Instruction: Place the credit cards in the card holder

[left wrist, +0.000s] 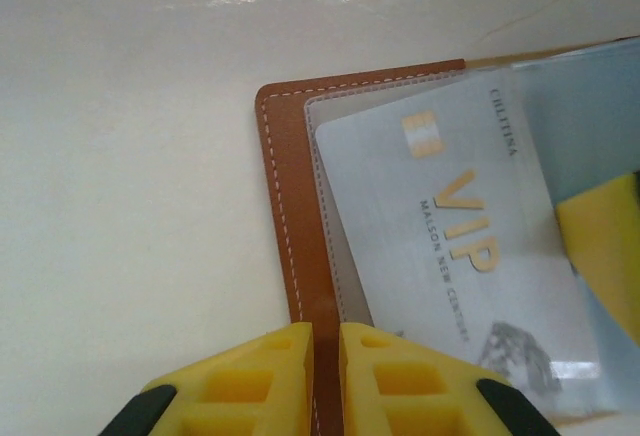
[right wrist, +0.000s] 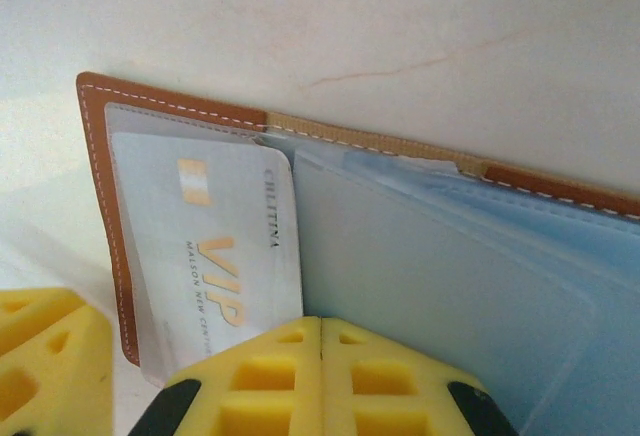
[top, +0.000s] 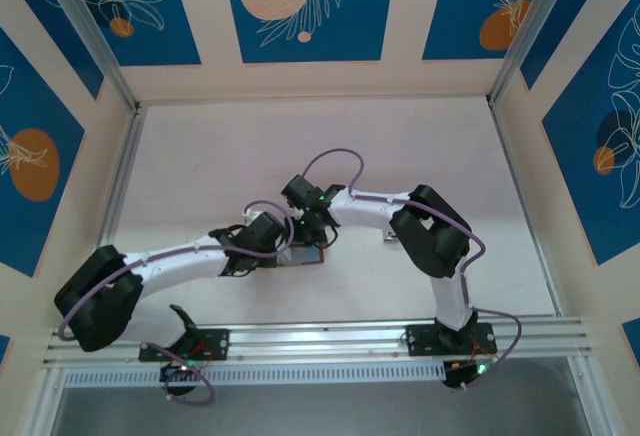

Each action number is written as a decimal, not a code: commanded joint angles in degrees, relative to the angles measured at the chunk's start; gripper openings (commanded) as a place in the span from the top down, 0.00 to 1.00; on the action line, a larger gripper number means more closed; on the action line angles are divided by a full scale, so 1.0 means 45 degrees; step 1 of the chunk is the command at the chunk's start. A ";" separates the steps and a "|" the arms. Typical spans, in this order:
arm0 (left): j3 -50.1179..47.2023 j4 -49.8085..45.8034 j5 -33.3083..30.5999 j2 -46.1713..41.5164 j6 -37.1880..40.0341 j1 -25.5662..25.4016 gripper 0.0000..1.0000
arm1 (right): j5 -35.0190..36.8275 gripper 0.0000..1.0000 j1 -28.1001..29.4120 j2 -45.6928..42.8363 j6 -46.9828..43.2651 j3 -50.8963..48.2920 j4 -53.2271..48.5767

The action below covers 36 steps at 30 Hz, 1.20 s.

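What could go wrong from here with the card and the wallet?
The VIP card sits tilted in its clear sleeve, so it might slide out. The left gripper is still part open at the card holder's brown edge; a tug from the right gripper, shut close by, could pull it away.

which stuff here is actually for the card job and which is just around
job: card holder, silver vip card lying in it, left gripper, right gripper, both at the holder
just around: table, blue wall panels, metal rail
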 commanded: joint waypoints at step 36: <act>-0.0726 0.0695 0.0623 0.1887 -0.0237 -0.0049 0.98 | -0.2005 1.00 0.0746 0.0741 0.1050 -0.0568 0.1948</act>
